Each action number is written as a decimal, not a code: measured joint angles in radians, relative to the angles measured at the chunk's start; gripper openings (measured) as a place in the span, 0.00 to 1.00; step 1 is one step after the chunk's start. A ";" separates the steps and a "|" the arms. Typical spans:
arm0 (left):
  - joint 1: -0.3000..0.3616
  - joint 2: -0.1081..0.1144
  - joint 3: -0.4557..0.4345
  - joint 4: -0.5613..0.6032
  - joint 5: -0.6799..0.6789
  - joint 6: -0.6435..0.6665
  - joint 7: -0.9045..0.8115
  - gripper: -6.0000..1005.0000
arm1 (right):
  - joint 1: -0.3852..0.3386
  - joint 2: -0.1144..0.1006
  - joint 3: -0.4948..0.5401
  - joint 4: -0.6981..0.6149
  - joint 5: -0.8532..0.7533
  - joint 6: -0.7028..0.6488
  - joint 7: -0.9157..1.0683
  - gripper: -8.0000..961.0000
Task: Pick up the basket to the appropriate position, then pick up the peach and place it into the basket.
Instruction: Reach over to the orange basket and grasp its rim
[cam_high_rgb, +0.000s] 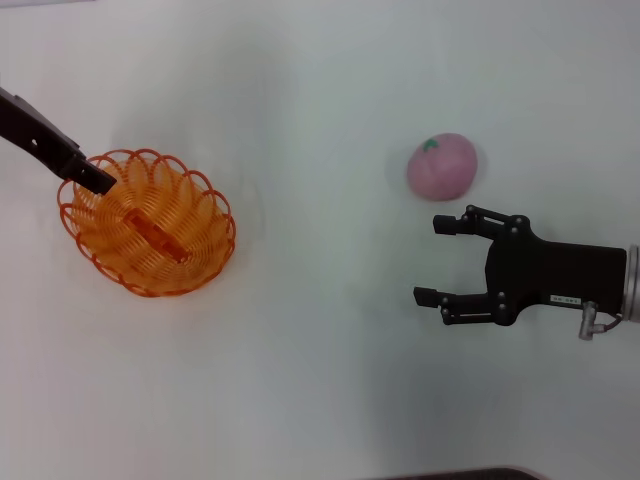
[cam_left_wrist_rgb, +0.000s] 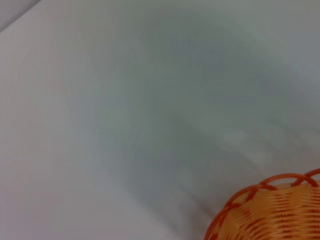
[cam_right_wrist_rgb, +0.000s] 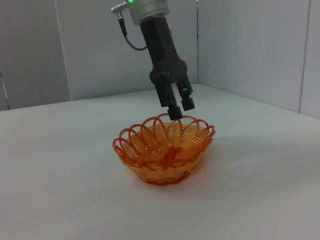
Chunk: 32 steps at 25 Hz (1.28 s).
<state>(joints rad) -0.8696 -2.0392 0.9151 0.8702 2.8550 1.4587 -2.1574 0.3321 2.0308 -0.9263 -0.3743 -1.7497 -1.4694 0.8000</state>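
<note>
The orange wire basket (cam_high_rgb: 147, 222) sits on the white table at the left and looks level; it also shows in the right wrist view (cam_right_wrist_rgb: 165, 150) and the left wrist view (cam_left_wrist_rgb: 272, 212). My left gripper (cam_high_rgb: 95, 180) reaches in from the far left. Its tips are at the top of the basket's far-left rim, and the right wrist view shows the left gripper (cam_right_wrist_rgb: 180, 109) with a narrow gap between the fingers. The pink peach (cam_high_rgb: 441, 166) lies on the table at the right. My right gripper (cam_high_rgb: 433, 260) is open and empty, just nearer to me than the peach.
The white table (cam_high_rgb: 320, 330) stretches between the basket and the peach. Grey walls (cam_right_wrist_rgb: 250, 45) stand beyond the table's far edges in the right wrist view. A dark edge (cam_high_rgb: 460, 474) shows at the bottom of the head view.
</note>
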 joint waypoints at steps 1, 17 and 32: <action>-0.002 0.001 0.002 -0.011 0.000 -0.004 0.000 0.68 | 0.001 0.001 0.000 0.000 0.000 0.001 0.000 0.98; 0.000 -0.007 0.028 -0.082 0.003 -0.084 -0.007 0.67 | 0.008 0.003 -0.002 0.001 -0.002 0.009 0.002 0.98; -0.005 -0.015 0.031 -0.077 0.002 -0.089 -0.018 0.41 | 0.007 0.004 -0.002 0.002 -0.002 0.018 0.002 0.98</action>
<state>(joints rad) -0.8747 -2.0544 0.9465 0.7933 2.8575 1.3698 -2.1758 0.3389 2.0350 -0.9279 -0.3727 -1.7517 -1.4516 0.8023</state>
